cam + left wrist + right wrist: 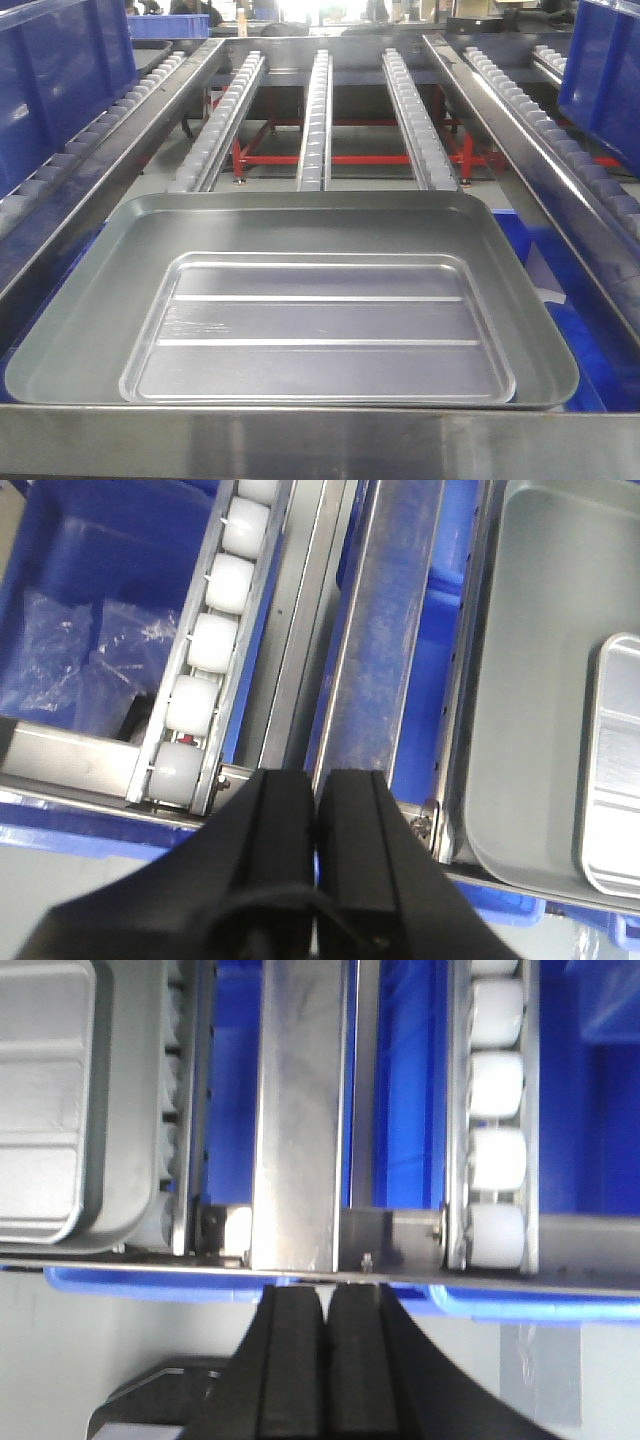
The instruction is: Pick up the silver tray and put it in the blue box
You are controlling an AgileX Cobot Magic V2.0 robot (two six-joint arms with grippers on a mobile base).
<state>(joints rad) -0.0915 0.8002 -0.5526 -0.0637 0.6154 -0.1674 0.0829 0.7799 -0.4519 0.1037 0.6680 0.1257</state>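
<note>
Lying flat at the near end of the conveyor frame, the silver tray (320, 320) is sitting just behind the front steel rail (320, 440). It is covering the near ends of the three roller tracks (318, 120), and its two ridges are running across the front view. Neither pincer is touching it.

The left gripper (316, 780) is hanging over the frame's near edge with its black fingers (275, 820) pressing together and nothing between them. In its wrist view the tray is lying off to the right, apart from it, beyond a steel side beam (385, 650).

The right gripper (326, 1300) is likewise pressing its fingers together on nothing. It is hovering at the front rail, with the tray showing up and to the left past another beam (300, 1110).

One blue box (55, 70) is standing on the left lane, and a second blue crate (605, 70) is standing on the right lane. Both are well apart from the tray.
</note>
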